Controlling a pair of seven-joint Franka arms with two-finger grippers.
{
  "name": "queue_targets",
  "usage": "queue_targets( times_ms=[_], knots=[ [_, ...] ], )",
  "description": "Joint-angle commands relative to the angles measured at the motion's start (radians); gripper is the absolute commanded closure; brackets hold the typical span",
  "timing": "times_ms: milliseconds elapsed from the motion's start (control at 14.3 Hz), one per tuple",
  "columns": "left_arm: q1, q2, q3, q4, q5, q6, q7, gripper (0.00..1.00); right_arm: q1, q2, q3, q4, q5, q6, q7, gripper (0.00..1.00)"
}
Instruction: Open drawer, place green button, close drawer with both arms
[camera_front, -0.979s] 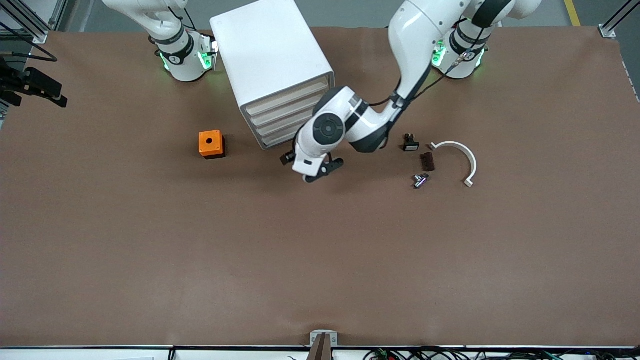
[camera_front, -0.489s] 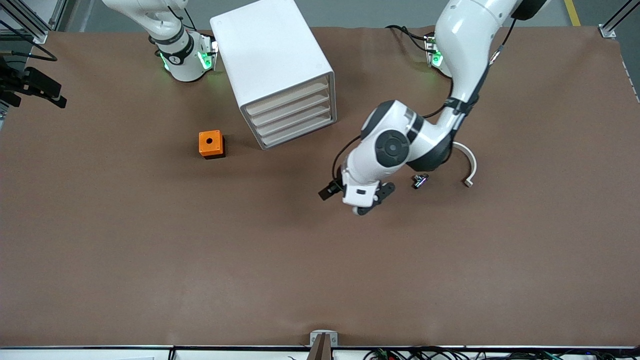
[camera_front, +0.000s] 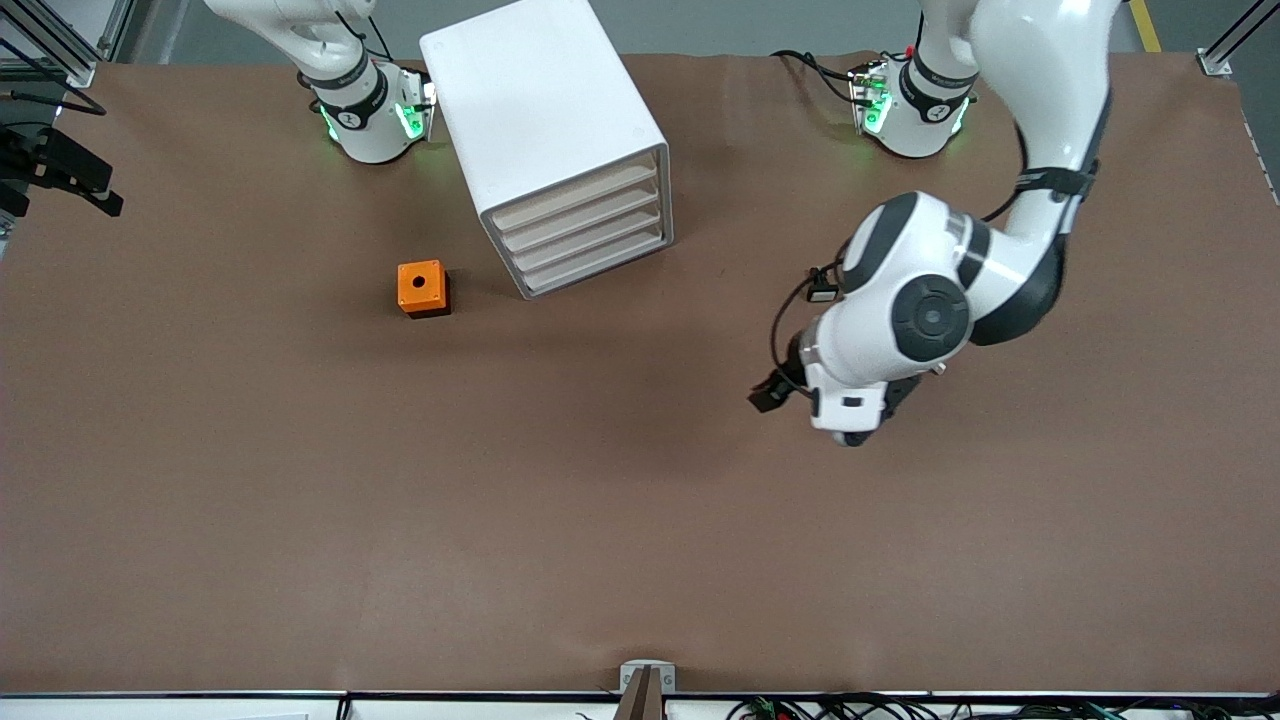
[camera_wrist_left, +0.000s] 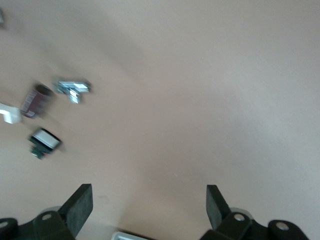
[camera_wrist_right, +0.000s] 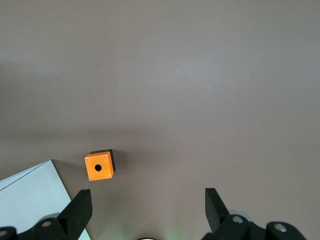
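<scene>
Button (camera_wrist_left: 44, 142), green-bodied with a pale cap, lies among small parts under the left arm's elbow, partly visible to the front camera. Left gripper (camera_wrist_left: 149, 205), wide open and empty, hangs over bare table (camera_front: 600, 520), apparently positioning. Drawer (camera_front: 600, 262) sits closed. Right gripper (camera_wrist_right: 149, 207), open, empty, waits high above the orange box (camera_wrist_right: 99, 165).

No readable text or labels anywhere.

small parts (camera_wrist_left: 45, 107) blurred, cabinet (camera_wrist_right: 35, 200) cut off
</scene>
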Motion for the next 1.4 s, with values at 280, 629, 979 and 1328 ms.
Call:
queue_targets(
  times_ms=[280,629,979,1328],
  knots=[
    [0.099,-0.110,-0.018,-0.093,0.023,-0.007,0.046,0.00,-0.041,-0.051,0.008,-0.064,0.036,0.016,-0.018,0.00],
    [0.194,-0.185,-0.052,-0.174,0.022,-0.010,0.461,0.00,-0.039,-0.045,0.008,-0.058,0.036,0.016,-0.020,0.00],
    [0.306,-0.290,-0.052,-0.230,0.020,-0.108,0.795,0.00,-0.039,-0.043,0.007,-0.052,0.036,0.014,-0.020,0.00],
    [0.384,-0.350,-0.041,-0.222,0.047,-0.157,0.919,0.00,-0.039,-0.046,0.007,-0.052,0.036,0.016,-0.020,0.00]
  ],
)
